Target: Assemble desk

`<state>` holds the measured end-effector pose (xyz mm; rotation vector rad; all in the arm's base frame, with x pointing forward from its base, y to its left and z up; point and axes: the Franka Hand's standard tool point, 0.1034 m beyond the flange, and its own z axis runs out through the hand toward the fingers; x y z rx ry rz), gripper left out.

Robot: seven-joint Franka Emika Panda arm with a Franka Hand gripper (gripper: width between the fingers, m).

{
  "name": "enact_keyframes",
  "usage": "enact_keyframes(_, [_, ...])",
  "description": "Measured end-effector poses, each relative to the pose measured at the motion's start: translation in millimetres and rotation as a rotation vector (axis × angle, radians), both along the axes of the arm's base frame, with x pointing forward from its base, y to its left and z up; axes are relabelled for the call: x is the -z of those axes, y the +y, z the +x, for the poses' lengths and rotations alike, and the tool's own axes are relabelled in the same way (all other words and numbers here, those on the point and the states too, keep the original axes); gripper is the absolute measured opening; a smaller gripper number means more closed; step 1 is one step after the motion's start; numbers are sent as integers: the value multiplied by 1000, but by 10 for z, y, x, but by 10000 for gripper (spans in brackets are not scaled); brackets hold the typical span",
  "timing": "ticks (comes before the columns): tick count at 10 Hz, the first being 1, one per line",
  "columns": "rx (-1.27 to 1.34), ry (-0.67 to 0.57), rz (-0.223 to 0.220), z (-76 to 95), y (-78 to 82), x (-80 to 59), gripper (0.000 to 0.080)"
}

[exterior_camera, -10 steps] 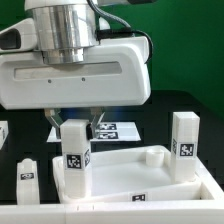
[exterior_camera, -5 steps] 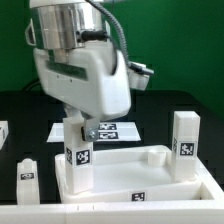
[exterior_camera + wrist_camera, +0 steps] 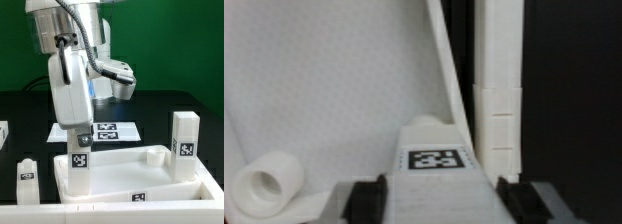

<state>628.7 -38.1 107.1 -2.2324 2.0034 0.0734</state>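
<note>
The white desk panel lies flat at the front, rim up. One white block leg with a square tag stands upright in its corner on the exterior view's left. My gripper comes straight down on this leg and is shut on its top. In the wrist view the leg fills the gap between the dark fingers, with the panel and a round socket beside it. A second leg stands upright at the panel's right corner.
A short white leg stands on the black table at the exterior view's left. Another white part shows at the left edge. The marker board lies behind the panel. The arm's body towers over the left corner.
The gripper's wide hand has turned about its vertical axis, from broadside to edge-on, while staying over the left leg. The leg has turned with it, bringing another tag face to the front.
</note>
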Motion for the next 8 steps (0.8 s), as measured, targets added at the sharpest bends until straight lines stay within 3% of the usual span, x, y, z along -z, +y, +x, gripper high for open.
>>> enact_keyframes(1, [-166,-24,-10,-5,-26,4,339])
enact_keyframes(2, [-361,-49,-23,4,-55,-10,339])
enact_keyframes(3, [-496,-64,-32,12,-67,-24,519])
enact_keyframes(4, [-519,-67,-34,5,-65,-13,619])
enact_keyframes(7, [-763,-98,-50,2,-80,-12,648])
enact_keyframes(8, [-995,-121,-95,28,-127,-40,648])
